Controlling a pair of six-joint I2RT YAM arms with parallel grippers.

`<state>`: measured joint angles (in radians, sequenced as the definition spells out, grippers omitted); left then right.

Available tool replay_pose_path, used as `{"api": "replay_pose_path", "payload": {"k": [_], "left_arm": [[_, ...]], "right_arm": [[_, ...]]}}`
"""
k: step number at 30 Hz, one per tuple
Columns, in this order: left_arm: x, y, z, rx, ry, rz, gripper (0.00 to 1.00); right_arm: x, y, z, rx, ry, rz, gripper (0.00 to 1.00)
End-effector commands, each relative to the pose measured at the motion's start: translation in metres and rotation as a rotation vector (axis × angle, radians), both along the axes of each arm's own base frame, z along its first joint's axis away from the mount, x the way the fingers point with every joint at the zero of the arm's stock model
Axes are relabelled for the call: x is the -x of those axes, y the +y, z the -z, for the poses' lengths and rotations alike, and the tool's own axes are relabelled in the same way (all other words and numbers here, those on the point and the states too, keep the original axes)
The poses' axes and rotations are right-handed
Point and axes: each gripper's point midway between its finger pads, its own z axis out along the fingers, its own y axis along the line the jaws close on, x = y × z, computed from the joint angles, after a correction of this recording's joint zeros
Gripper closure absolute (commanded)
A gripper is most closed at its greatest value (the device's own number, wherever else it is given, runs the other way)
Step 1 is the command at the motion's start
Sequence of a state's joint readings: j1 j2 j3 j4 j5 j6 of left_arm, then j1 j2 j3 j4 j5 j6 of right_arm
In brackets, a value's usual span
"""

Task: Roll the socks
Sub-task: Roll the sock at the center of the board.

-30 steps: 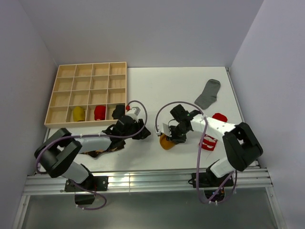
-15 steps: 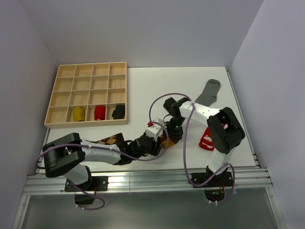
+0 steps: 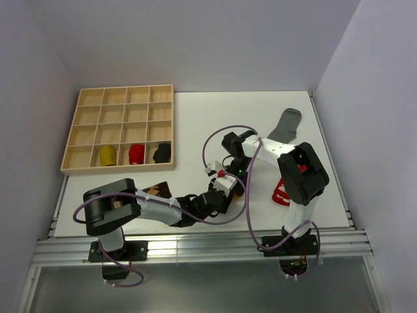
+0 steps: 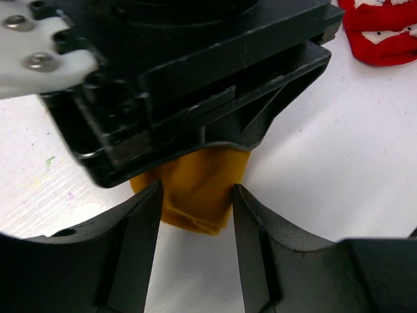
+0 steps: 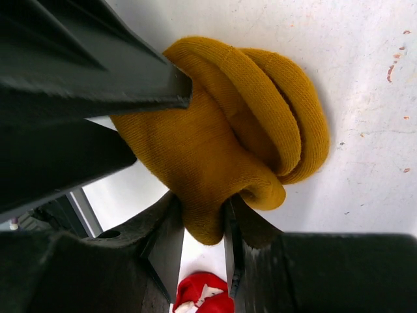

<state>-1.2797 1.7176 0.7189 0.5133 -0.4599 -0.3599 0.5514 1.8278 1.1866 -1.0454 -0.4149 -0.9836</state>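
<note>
My right tool (image 5: 203, 210) pinches the mustard sock (image 5: 221, 150). My left tool (image 4: 197, 195) stands half open astride it, perhaps touching.

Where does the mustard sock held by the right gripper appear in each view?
Top external: hidden where both arms meet, mid-table.
Left wrist: mustard sock lower centre, between the fingers.
Right wrist: centre, its tail pinched at the bottom.
Shared landmark: the red sock with white marks.
</note>
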Motion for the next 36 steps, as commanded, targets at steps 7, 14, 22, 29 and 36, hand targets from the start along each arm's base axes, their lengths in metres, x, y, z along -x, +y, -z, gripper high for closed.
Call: {"api": "replay_pose_path", "payload": {"k": [7, 14, 22, 29, 36], "left_arm": [[-0.009, -0.018, -0.006, 0.096, 0.046, 0.055, 0.64], [-0.007, -0.010, 0.014, 0.119, 0.166, 0.093, 0.95], [-0.008, 0.014, 0.027, 0.196, 0.312, 0.107, 1.00], [-0.013, 0.019, 0.041, 0.194, 0.429, 0.122, 1.00], [-0.018, 0.024, 0.055, 0.162, 0.561, 0.120, 1.00]], "right_arm": [[0.007, 0.003, 0.004, 0.004, 0.076, 0.035, 0.66], [-0.001, 0.016, -0.008, -0.073, 0.052, 0.119, 0.52], [-0.050, 0.005, -0.053, -0.297, -0.109, 0.311, 0.40], [-0.073, -0.035, -0.078, -0.412, -0.370, 0.385, 0.36], [-0.052, -0.045, -0.072, -0.469, -0.606, 0.255, 0.32]]}}
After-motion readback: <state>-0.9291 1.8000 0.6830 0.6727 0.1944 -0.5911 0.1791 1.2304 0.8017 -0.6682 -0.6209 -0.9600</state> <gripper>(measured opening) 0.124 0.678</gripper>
